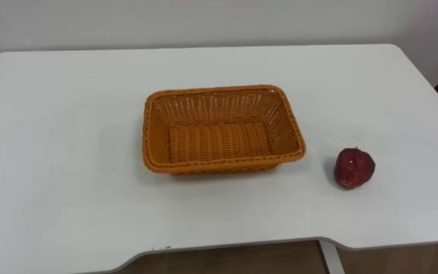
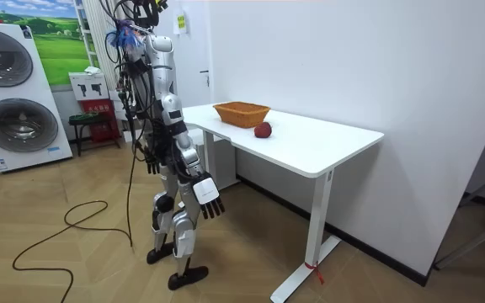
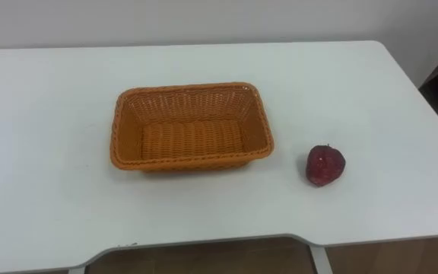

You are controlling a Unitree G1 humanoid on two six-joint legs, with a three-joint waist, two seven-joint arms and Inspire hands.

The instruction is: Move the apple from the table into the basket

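Cut off at the bottom of the eye views: the near edge of the white desk [image 1: 59, 152], notched, with wooden floor [image 1: 226, 260] below. Hard to make out in the room view: the left robot hand [image 2: 152, 160], a dark shape at the hip, state impossible to tell. Clearer there: the right robot hand [image 2: 209, 195], hanging below desk height, spread and loose, holding nothing. Also there, standing at the desk's near side, the robot, with two washing machines [image 2: 7, 93] behind. Plain from the head camera: a rectangular orange wicker basket [image 1: 284, 125], tightly woven, with braided rim and bare woven bottom. To its right, apart from it, the dark red apple [image 1: 354, 167], round, dimpled on top, resting on the smooth desk.
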